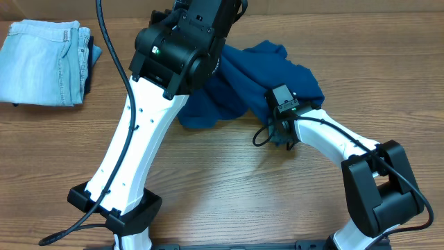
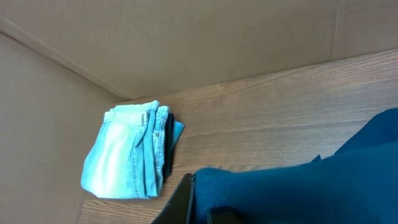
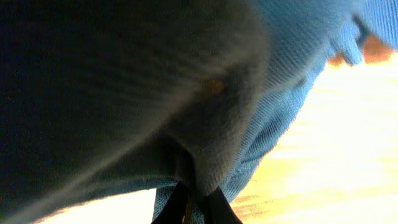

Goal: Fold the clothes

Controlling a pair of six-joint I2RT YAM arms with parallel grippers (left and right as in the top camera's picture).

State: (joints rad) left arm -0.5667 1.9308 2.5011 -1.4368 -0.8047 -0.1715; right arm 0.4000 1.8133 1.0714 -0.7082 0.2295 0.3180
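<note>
From overhead, saw a deep teal-blue knit polo shirt [image 1: 277, 66] hanging from the raised left arm, its lower end on the wooden table [image 1: 229, 180], toward the far middle and partly under the white left arm [image 1: 139, 139]; could not see that arm's claw, hidden beneath the black wrist housing; noted a small green light [image 1: 156, 50] on that housing. Found the right claw [image 1: 282, 135] at the near edge of the shirt, on a trailing bit of cloth, too small and dark there to judge; found pale light-blue denim jeans [image 1: 41, 62], folded, at the far left, well apart from the shirt.

From the left wrist, saw the shirt [image 2: 311, 183] filling the lower right, close to the lens; saw one dark finger [image 2: 180, 202] of the left claw [image 2: 200, 214] at the bottom edge, a rolled hem touching its inner face; could not tell whether that claw was pressed together or spread, with the rest under cloth or past the frame. Saw the folded jeans [image 2: 127, 152] on the table [image 2: 280, 99], near the corner of a plain brown wall [image 2: 186, 43].

From the right wrist, saw mostly ribbed knit [image 3: 280, 106], dark and blurred on the left, brighter on the right; found the claw [image 3: 198, 210] pressed together at the bottom edge, pinching a fold of the shirt between dark fingertips [image 3: 180, 211]; saw bright table [image 3: 336, 162] behind.
</note>
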